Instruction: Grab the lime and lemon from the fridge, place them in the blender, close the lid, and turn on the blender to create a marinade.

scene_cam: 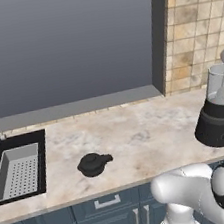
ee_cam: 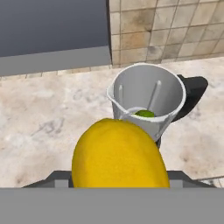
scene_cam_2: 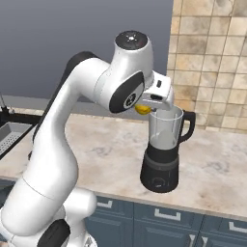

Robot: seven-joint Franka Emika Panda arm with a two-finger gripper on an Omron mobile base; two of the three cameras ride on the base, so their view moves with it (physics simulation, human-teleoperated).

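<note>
The claw (scene_cam_2: 144, 109) grips the lemon (ee_cam: 119, 155), hanging just left of the blender (scene_cam_2: 161, 154) jar's rim; the lime (ee_cam: 145, 113) seems to sit inside the jar, and the lid (scene_cam: 94, 163) lies far left on the counter (scene_cam: 147, 134).

lemon (ee_cam: 120, 153): yellow, held just above jar rim | lime (ee_cam: 145, 113): green, inside jar bottom | blender (scene_cam_2: 161, 152): black base, clear open jar, upright on counter by tiled wall | lid (scene_cam: 93, 163): black, off, on counter well left of blender
</note>
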